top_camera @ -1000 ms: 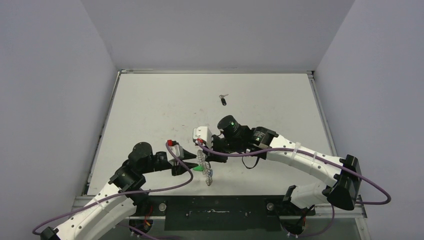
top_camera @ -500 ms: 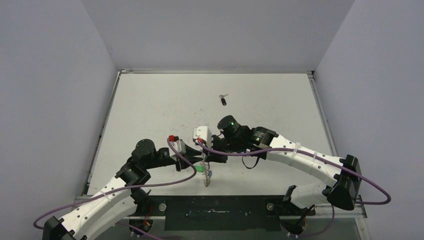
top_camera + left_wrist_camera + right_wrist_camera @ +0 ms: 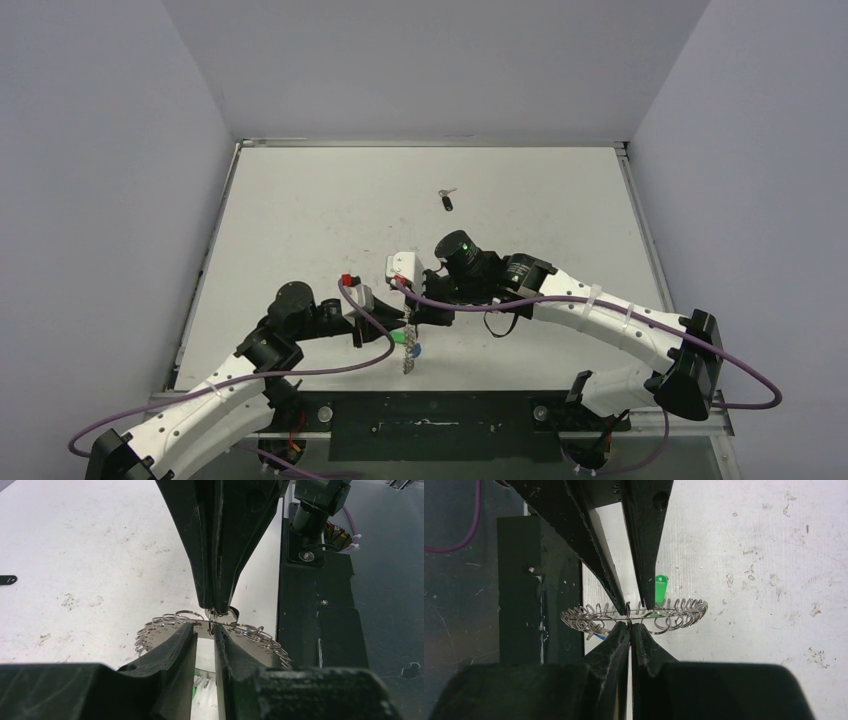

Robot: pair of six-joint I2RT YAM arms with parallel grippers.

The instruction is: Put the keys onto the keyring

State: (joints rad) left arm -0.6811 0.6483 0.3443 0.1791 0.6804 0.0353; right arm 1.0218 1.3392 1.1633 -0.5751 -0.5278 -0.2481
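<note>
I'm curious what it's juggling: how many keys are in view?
3: a black-headed key lies alone farther up the table; a green-headed key and a blue-headed key hang at the keyring. Others may be hidden.

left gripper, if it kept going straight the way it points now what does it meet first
the keyring: its looped rim lies right at the left gripper's tips, possibly touching already. just beyond it stands the right gripper, shut and pinching that rim.

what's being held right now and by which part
The right gripper pinches the keyring by a rim loop; the left gripper straddles the rim, grip unclear.
</note>
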